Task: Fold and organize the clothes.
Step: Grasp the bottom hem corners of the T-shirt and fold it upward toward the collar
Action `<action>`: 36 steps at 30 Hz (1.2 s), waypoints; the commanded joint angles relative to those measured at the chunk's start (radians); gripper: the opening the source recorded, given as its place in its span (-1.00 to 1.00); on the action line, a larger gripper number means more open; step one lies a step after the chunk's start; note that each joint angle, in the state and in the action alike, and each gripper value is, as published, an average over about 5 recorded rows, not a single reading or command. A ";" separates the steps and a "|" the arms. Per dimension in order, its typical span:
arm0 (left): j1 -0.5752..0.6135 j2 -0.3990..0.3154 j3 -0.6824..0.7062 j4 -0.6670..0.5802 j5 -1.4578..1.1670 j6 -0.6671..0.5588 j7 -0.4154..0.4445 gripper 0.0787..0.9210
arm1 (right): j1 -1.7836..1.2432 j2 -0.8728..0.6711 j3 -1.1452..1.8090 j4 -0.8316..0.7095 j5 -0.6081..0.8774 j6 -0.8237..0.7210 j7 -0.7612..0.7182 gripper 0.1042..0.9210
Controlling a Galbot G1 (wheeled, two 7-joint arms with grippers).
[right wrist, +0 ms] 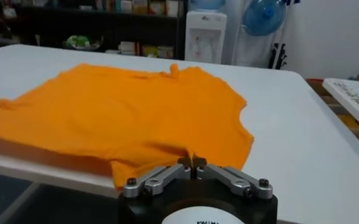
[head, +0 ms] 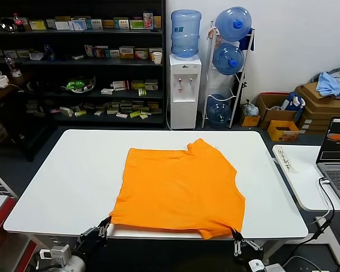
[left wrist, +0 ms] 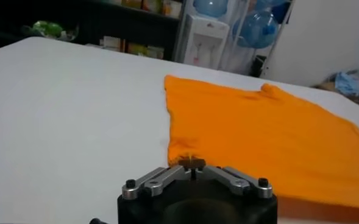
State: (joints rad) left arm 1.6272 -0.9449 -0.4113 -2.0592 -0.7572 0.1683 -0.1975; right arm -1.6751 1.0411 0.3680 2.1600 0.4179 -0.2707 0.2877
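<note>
We are in a storeroom-like space with dark shelves [head: 79,62] along the back wall, a water dispenser [head: 185,85] beside them and cardboard boxes [head: 306,107] off to our right, and in front of us stands a white table [head: 62,175] that carries the whole job. On it lies the orange T-shirt [head: 178,190], spread fairly flat and plain side up, sitting in the middle of the table toward the near side, with its near hem reaching the front edge and drooping slightly over it; a sleeve or collar fold bumps up at the far side. A smaller side table with a laptop [head: 335,153] stands to our right, well apart from the shirt. Our left gripper [head: 104,228] is at the shirt's near left corner and our right gripper [head: 236,237] at the near right corner, both just above the table's front edge; each is pinched closed on a corner of the hem, as the wrist views show with the fabric bunching into the fingertips. We judge the step in hand to be the first fold, carrying the near hem away from us over the body. To do it well we should lift both corners together, keep them level and taut so the thin cloth does not sag in the middle, and lay the hem square to the far edge. An uneven lift would skew the fold or drag the shirt.
</note>
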 commanded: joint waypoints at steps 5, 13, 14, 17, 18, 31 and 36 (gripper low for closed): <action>-0.338 -0.019 0.104 0.204 -0.027 -0.069 0.055 -0.96 | 0.413 0.003 -0.084 -0.224 0.086 -0.015 0.032 -0.94; -0.461 -0.025 0.181 0.331 -0.019 -0.079 0.073 -0.96 | 0.552 -0.052 -0.147 -0.307 0.155 -0.041 0.026 -0.94; -0.474 -0.028 0.189 0.343 -0.018 -0.080 0.072 -0.96 | 0.562 -0.054 -0.152 -0.313 0.160 -0.042 0.025 -0.94; -0.509 -0.041 0.210 0.371 -0.012 -0.081 0.069 -0.96 | 0.586 -0.057 -0.166 -0.328 0.170 -0.044 0.019 -0.94; -0.519 -0.045 0.216 0.379 -0.010 -0.080 0.066 -0.96 | 0.592 -0.057 -0.171 -0.333 0.172 -0.044 0.016 -0.94; -0.560 -0.064 0.234 0.416 0.044 -0.068 0.065 -0.79 | 0.621 -0.034 -0.204 -0.390 0.163 -0.040 -0.054 -0.51; -0.523 -0.058 0.209 0.381 0.075 -0.077 0.073 -0.46 | 0.569 -0.036 -0.171 -0.362 0.126 -0.021 -0.072 -0.15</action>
State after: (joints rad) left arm 1.1181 -1.0020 -0.2040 -1.6866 -0.7075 0.0923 -0.1308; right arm -1.1185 0.9999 0.2001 1.8169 0.5490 -0.2953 0.2326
